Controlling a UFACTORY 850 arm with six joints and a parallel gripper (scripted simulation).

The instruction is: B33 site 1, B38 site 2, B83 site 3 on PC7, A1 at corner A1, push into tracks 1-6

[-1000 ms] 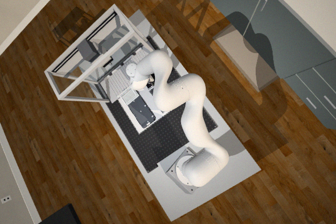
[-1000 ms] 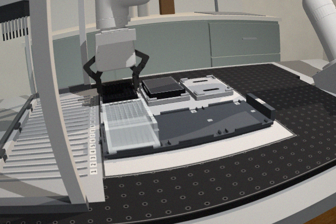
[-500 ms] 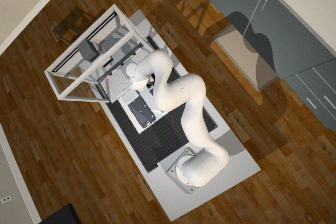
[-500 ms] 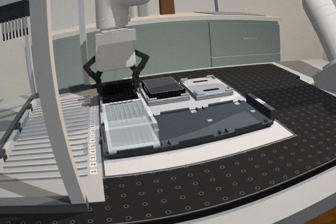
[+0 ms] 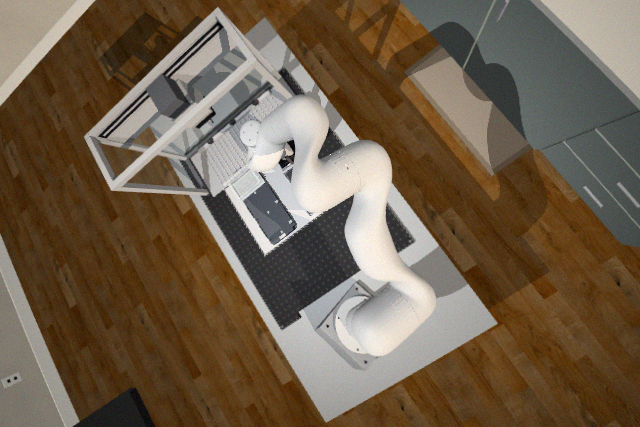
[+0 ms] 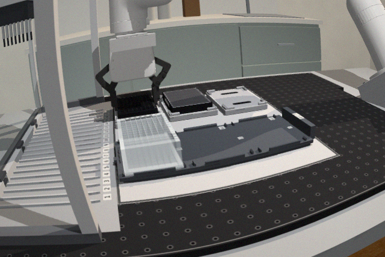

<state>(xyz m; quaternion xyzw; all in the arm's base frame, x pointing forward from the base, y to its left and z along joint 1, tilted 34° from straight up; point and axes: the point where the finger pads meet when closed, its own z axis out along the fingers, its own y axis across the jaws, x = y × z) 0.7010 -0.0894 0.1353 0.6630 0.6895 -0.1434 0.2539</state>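
The dark carrier PC7 (image 6: 236, 142) lies on the white apron, its handle (image 6: 298, 121) at the right end. The clear deep-well block B83 (image 6: 147, 142) sits on its site farthest from the handle; the other two sites are bare. It also shows in the overhead view (image 5: 245, 184). Nest S1 (image 6: 236, 100) is empty. The dark plate B33 (image 6: 186, 99) rests in the middle nest. My gripper (image 6: 133, 99) is down over the last nest, fingers shut on the sides of the black plate B38 (image 6: 135, 106), which sits low at the nest. My arm hides the gripper in the overhead view.
The loading rails (image 6: 46, 154) lie left of the apron, with track numbers (image 6: 106, 173) along their edge. A thick white frame post of the instrument (image 6: 59, 108) stands in front of the rails. A pipetting head (image 6: 15, 27) hangs at the upper left.
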